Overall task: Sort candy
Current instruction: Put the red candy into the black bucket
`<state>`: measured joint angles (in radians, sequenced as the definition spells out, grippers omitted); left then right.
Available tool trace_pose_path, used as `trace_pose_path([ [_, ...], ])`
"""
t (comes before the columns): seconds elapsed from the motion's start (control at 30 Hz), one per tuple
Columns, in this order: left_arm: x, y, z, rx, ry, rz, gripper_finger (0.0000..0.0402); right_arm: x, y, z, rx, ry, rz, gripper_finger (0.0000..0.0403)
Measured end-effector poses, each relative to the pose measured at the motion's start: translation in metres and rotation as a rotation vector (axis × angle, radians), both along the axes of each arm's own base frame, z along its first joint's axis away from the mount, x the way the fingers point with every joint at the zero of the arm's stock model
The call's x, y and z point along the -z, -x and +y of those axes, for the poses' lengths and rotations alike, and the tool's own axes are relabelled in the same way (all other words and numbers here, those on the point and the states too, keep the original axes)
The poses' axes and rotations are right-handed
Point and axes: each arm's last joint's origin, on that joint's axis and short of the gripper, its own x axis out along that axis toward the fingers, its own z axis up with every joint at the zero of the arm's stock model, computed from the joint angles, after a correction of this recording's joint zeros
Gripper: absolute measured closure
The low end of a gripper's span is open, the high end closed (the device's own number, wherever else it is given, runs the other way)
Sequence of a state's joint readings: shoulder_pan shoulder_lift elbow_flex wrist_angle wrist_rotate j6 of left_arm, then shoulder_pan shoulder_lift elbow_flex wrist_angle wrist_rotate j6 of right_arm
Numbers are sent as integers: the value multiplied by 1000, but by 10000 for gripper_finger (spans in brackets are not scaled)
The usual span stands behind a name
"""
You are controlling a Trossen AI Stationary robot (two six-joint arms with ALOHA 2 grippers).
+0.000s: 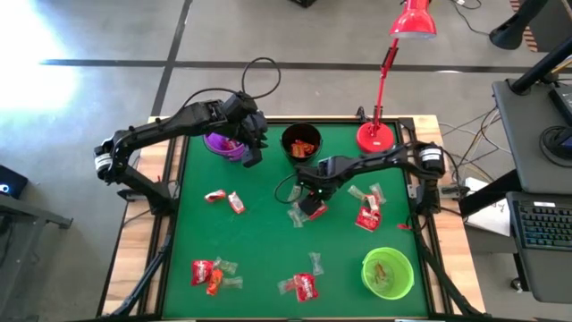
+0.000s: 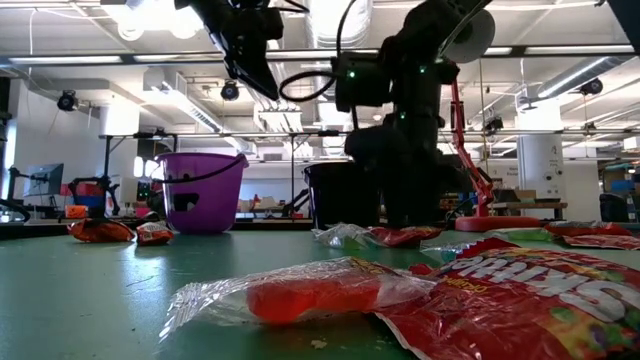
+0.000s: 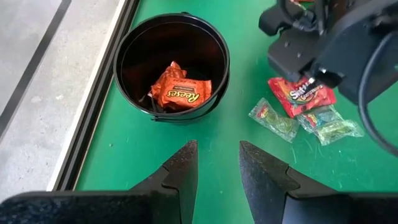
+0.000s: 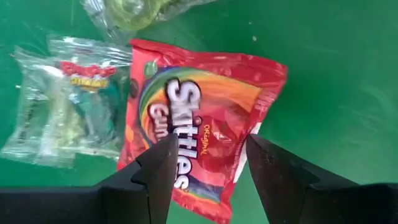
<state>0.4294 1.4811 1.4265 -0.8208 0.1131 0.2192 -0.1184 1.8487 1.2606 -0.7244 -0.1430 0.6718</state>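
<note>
My right gripper (image 4: 208, 174) is down low over the green table (image 1: 268, 250), fingers partly open, straddling a red Skittles packet (image 4: 199, 134) that lies flat on the mat; the packet sits between my fingers and they have not closed on it. Just beside that packet lies a clear cellophane sweet (image 4: 65, 106) with greenish pieces inside, and another clear wrapper (image 4: 134, 12) lies past its far edge. My left gripper (image 3: 214, 171) hangs up in the air near the back of the table, fingers partly apart with nothing between them, between the purple cup (image 1: 223, 143) and the black cup (image 1: 301, 140). Looking down past those fingers I see an orange Reese's sweet (image 3: 180, 92) resting in the bottom of the black cup. The rest of the candy is scattered over the mat: two red ones (image 1: 225, 199) left of centre, a red and clear cluster (image 1: 368, 207) on the right, another cluster (image 1: 213, 273) at the front left, and one more (image 1: 302, 282) front and centre. The green cup (image 1: 388, 273) stands at the front right with something small inside it.
</note>
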Motion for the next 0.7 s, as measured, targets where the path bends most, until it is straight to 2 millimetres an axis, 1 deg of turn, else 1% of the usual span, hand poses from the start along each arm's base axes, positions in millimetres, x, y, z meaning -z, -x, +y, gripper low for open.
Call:
trace_pose_path([
  [0.2,0,0,0,0,1,2,303,19,-4,-3,0,-13,44,218],
  [0.3,0,0,0,0,2,3,303,28,-5,-4,1,-16,69,230],
  [0.4,0,0,0,0,2,3,303,34,-5,-4,2,-17,86,261],
  [0.53,0,0,0,0,2,3,303,35,-5,-4,5,-17,90,324],
  [0.63,1,1,0,1,4,8,303,32,-4,-4,5,-12,83,372],
  [0.7,1,1,0,1,5,9,303,27,-4,-4,5,-6,71,386],
])
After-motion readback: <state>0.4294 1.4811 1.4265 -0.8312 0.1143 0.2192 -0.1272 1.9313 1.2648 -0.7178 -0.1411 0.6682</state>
